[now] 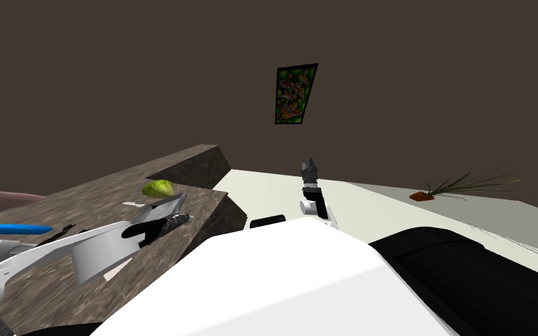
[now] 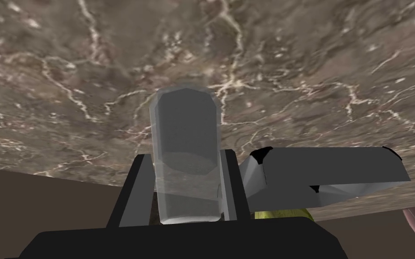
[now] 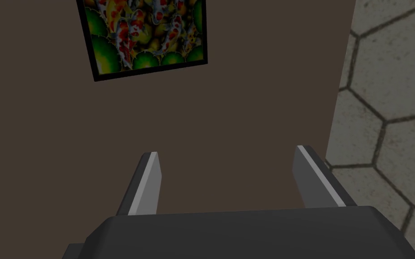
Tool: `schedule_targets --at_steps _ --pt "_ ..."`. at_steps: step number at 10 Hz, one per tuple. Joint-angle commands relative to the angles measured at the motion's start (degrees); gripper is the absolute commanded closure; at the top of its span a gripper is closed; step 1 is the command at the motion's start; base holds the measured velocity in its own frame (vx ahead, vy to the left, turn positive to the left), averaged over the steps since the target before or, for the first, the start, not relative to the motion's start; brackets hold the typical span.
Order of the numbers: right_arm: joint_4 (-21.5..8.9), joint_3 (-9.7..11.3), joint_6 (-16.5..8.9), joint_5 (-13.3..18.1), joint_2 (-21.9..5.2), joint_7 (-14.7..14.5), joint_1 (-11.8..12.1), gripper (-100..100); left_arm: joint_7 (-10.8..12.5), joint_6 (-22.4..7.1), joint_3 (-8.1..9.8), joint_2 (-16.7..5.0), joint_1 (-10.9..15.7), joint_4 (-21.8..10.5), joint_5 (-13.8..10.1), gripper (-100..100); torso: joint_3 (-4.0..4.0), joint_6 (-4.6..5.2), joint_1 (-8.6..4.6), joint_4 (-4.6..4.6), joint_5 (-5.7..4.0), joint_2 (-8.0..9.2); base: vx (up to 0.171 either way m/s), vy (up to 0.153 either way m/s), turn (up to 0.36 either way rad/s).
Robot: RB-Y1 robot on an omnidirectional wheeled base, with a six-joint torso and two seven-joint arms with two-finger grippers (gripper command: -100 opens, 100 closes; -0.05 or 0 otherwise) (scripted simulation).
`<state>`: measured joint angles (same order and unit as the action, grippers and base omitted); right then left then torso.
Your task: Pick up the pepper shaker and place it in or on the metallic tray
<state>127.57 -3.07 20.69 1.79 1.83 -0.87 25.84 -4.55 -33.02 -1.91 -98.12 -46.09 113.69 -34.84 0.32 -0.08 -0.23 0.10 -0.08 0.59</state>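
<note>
Left wrist view tells most of it: the left gripper point(image 2: 185, 155) has its 2 thin grey fingers point(image 2: 135, 189) clamped on the sides of a see-through grey cylinder with faceted edges, the pepper shaker point(image 2: 186, 126). So the grab looks done and the robot is on the carry part of the job. Beyond the shaker is the brown marble-patterned countertop point(image 2: 292, 67). Can't really tell whether the shaker's far end touches the stone or hangs just off it.

The plain grey, flat-sided metallic tray point(image 2: 337, 166) sits just beside the held shaker, on the same counter. A yellow-green leafy lump point(image 2: 283, 214) pokes out next to the tray, close to the gripper body.

The right gripper point(image 3: 227, 153) is parked up high in front of the torso, fingers spread wide with nothing between them, so it's out of the play.

Next move, best guess: slide the left hand sideways until the shaker is over the tray, keep it clear of the tray's wall, lower it, then let go. The green lump is close enough that a sloppy swing could bump it.
</note>
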Motion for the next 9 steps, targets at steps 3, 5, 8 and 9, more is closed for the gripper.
schedule_targets --at_steps 3,5,8,9 --pt "0.0 0.0 0.0 0.0 0.0 0.0 0.0 0 -3.5 -3.6 1.25 -0.5 0.1 -2.4 -4.6 100 0.03 0.00 -0.02 0.01 -0.02 0.06 -0.171 -0.039 -0.141" --pt "0.0 0.0 0.0 0.0 0.0 0.0 0.0 0 -5.8 -5.7 1.38 -0.7 0.9 -4.0 -7.5 100 0.12 -0.02 -0.06 0.04 -0.08 0.21 -0.185 -0.043 -0.146" --pt "0.0 0.0 0.0 0.0 0.0 0.0 0.0 0 -9.3 -8.6 1.52 -1.1 2.3 -6.6 -12.1 100 0.05 -0.02 -0.23 0.00 -0.12 0.09 -0.160 -0.071 -0.154" --pt "0.0 0.0 0.0 0.0 0.0 0.0 0.0 0 -10.5 -9.5 1.55 -1.3 2.7 -7.5 -13.7 100 0.03 -0.01 -0.13 0.00 -0.11 0.05 -0.162 -0.026 -0.130"
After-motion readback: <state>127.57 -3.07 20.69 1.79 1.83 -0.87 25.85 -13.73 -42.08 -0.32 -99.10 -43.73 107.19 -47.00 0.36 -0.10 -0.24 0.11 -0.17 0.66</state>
